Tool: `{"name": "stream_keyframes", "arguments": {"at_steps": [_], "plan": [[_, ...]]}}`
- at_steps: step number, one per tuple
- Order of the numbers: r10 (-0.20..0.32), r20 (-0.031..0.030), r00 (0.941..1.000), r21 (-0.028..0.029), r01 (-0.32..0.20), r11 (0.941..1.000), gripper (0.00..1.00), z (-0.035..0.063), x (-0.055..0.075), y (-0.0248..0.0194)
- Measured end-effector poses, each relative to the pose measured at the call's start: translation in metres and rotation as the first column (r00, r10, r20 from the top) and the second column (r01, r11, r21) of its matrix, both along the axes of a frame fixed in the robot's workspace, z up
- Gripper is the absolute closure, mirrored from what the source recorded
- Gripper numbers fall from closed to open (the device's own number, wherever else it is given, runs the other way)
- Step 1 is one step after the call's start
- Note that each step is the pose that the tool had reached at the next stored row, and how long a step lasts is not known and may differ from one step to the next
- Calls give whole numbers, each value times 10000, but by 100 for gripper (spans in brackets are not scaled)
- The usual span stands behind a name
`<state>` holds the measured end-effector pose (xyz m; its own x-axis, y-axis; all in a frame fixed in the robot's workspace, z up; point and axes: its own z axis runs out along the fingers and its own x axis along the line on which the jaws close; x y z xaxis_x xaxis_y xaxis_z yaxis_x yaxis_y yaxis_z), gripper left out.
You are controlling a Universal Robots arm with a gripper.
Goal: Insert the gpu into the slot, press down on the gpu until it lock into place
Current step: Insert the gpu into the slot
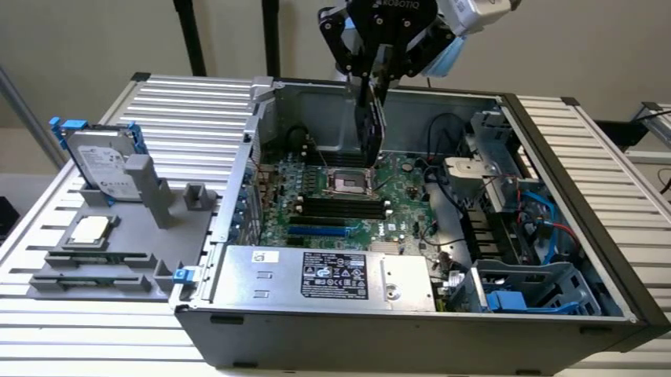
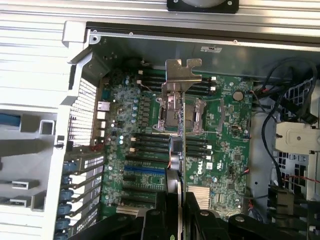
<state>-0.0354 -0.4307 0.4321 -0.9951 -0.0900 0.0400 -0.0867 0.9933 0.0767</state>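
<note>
Gripper: the gripper point(image 1: 372, 77) hangs at the top centre of the exterior view, above the open computer case point(image 1: 419, 330). Its fingers stand fairly close together and are closed against the two faces of the gpu point(image 1: 369, 126), gripping it by its upper edge. In the wrist view the gripper point(image 2: 176, 222) sits at the bottom centre of the frame.

Gpu position: it is held in the air, clear of the motherboard point(image 1: 404, 200), over the CPU socket point(image 1: 350, 182) in the centre of the exterior view.

Gpu attitude: it appears to be held with its long axis roughly level and is seen nearly edge-on. In the wrist view the gpu point(image 2: 176, 100) runs as a thin line up the middle of the frame, with its metal bracket at the far end.

Gpu look: a dark, flat, thin card with a silvery notched bracket.

Slot: the blue slot point(image 1: 317, 232) lies lower in the exterior view than the card, between the black memory slots point(image 1: 341, 208) and the power supply point(image 1: 325, 275). Nothing is seated in it.

Key relation: in the wrist view the slot point(image 2: 145, 170) lies left of the card's edge and runs across the frame, while the card's edge runs up it. By this judgement the card is neither over the slot nor lined up with it.

Task state: the gpu is not yet inserted or pressed down.
</note>
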Motion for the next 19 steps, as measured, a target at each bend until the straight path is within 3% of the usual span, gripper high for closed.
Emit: {"name": "stream_keyframes", "arguments": {"at_steps": [5,10,15,19], "plan": [[871,0,9962,-1,-871,9962,74,0,0,0],[802,3,9968,1,-802,9968,74,-1,-4,1],[1698,2,9855,1,-1698,9855,74,-2,-5,1],[2423,2,9702,1,-2423,9702,74,-2,-5,2]]}}
